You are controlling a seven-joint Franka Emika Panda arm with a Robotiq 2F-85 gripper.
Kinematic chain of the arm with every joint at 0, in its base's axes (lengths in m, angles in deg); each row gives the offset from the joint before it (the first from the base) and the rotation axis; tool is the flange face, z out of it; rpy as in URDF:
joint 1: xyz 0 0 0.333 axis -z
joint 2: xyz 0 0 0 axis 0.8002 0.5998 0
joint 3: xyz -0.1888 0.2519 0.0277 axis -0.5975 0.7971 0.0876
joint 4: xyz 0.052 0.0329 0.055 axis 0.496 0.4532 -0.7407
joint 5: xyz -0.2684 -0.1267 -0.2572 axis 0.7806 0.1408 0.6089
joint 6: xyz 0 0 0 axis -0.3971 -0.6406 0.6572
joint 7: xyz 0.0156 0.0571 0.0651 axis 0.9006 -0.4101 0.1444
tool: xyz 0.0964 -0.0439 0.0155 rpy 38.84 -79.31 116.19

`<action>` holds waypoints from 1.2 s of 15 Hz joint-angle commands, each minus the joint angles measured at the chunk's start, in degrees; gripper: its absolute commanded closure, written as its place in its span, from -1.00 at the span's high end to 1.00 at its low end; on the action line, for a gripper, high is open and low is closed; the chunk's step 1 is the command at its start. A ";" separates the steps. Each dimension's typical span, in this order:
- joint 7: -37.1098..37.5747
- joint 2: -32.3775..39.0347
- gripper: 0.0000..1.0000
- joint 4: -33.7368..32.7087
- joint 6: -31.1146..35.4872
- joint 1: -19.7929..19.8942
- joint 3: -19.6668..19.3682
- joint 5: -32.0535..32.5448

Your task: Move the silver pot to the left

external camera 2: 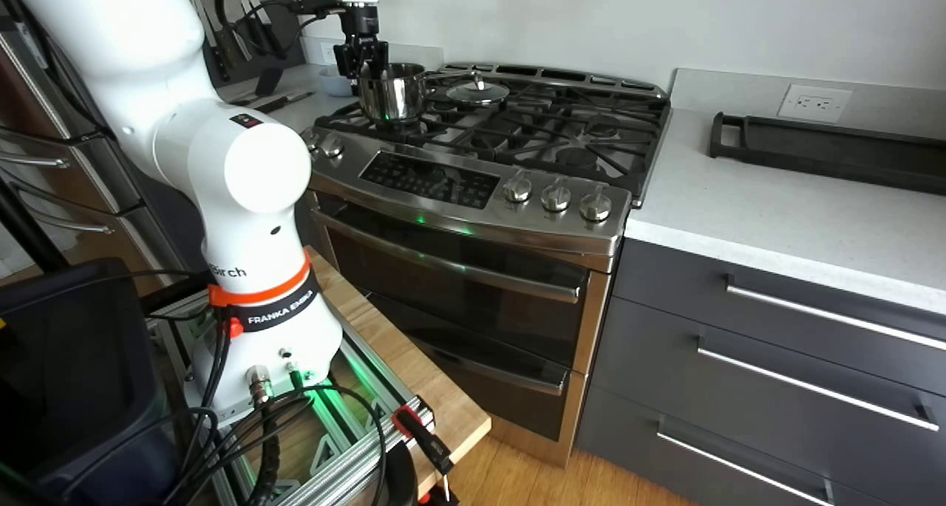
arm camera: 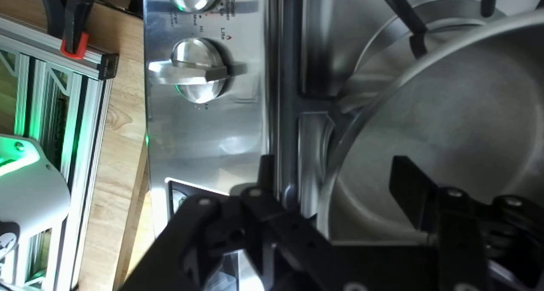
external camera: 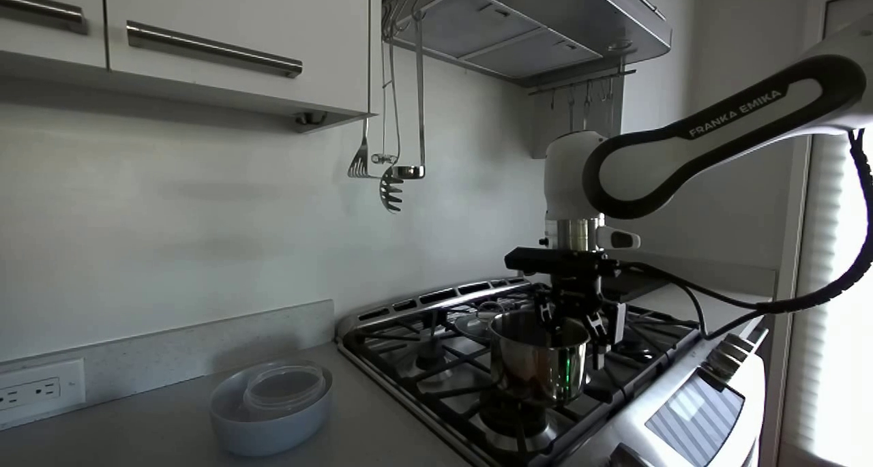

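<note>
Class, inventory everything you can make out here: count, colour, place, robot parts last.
Stove: one, silver-black, along the wall
Silver pot: one, shiny silver, on stove
Lid: one, clear, on stove
Counters: two, pale, flanking stove
Bowl: one, white, on counter
Container: one, clear, inside bowl
Tray: one, black, on counter
Knives: several, silver-black, on and above counter
Outlets: at least two, white, on wall
Drawers: three, dark grey, below counter
Hood: one, silver, above stove
Utensils: several, silver, hanging near hood
Cabinet fronts: two, white, beside hood
Table: one, brown, near stove
Bin: one, dark, beside table
Robot arm: one, white and black, over stove
Fingers: two, black, open, astride the pot's wall
</note>
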State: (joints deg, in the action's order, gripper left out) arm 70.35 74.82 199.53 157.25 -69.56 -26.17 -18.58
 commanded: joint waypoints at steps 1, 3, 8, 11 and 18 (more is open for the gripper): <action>-1.23 -0.66 0.99 -2.65 -2.08 0.52 -0.48 3.48; -2.96 -0.24 1.00 -5.58 -4.17 1.17 -1.12 5.91; -12.47 3.12 1.00 -13.54 -6.74 2.83 -3.56 9.19; -14.05 2.23 1.00 -13.04 -4.88 3.02 -3.96 8.75; -19.08 3.99 1.00 -14.67 -4.20 3.07 -4.24 10.55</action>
State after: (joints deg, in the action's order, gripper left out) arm 55.36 77.77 185.61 152.65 -66.44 -30.09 -9.84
